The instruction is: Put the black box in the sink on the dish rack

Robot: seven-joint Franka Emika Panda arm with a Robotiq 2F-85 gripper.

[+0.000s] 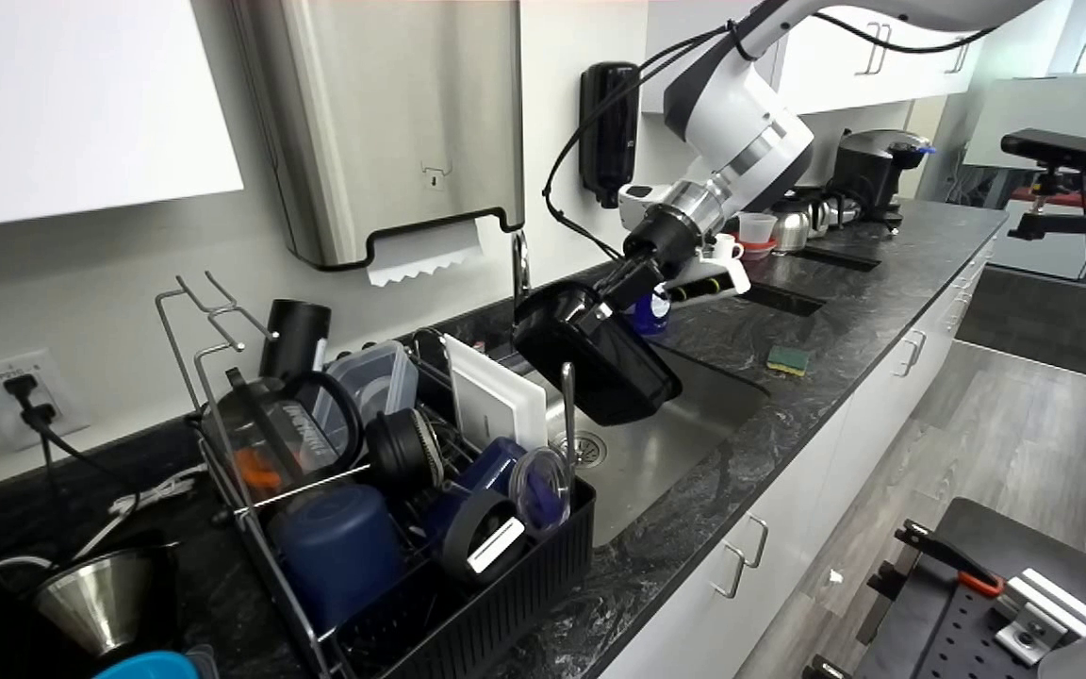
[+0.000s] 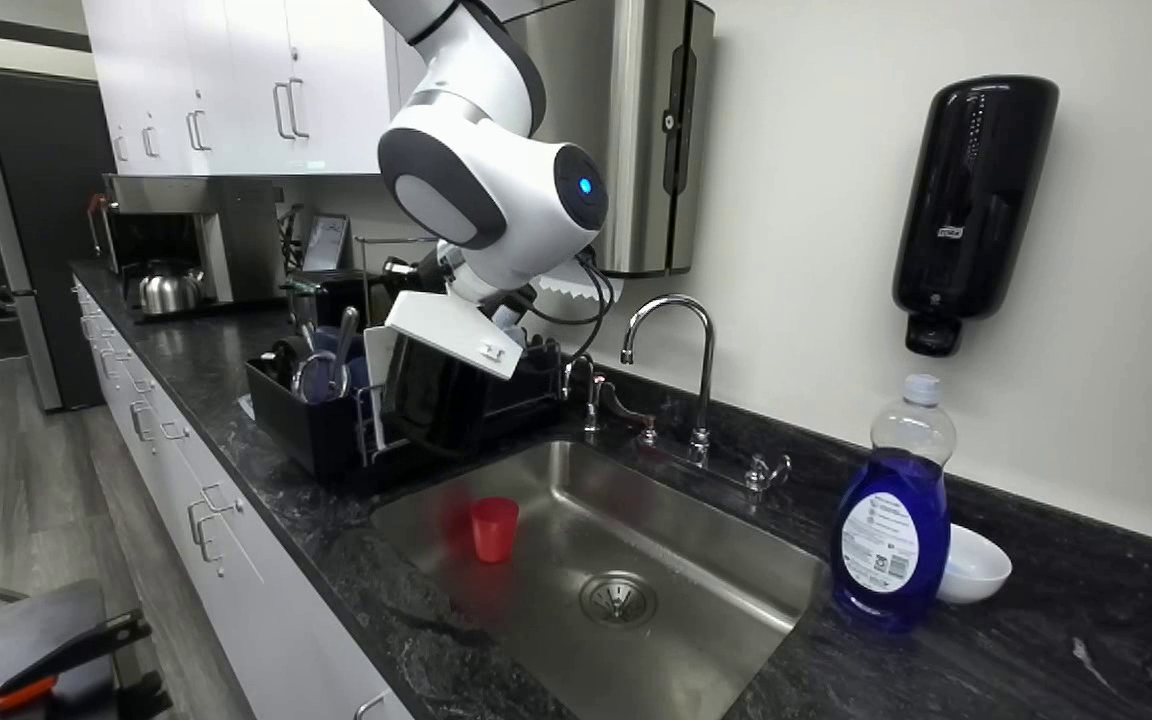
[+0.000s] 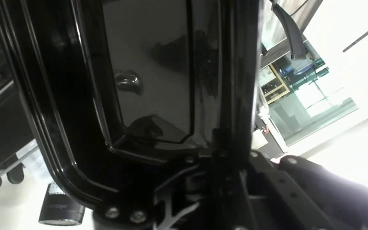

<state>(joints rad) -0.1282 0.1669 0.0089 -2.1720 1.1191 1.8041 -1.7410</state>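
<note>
The black box point(image 1: 614, 368) is a glossy, open tray held tilted in the air above the end of the sink point(image 1: 694, 405) closest to the dish rack. It also shows in an exterior view point(image 2: 434, 395), partly behind the white wrist mount, and its inside fills much of the wrist view point(image 3: 152, 70). My gripper point(image 1: 602, 309) is shut on the box's wall; its fingers point(image 3: 217, 140) pinch the rim in the wrist view. The dish rack point(image 1: 505, 608) stands beside the sink, full of dishes; its black tray also shows in an exterior view point(image 2: 301, 425).
A red cup point(image 2: 494, 530) stands in the sink. The faucet point(image 2: 706, 380), a blue soap bottle point(image 2: 886, 540) and a white bowl point(image 2: 976, 565) are along the back. A paper towel dispenser point(image 1: 411, 132) hangs above the rack. White plates point(image 1: 496, 396) stand upright at the rack's sink side.
</note>
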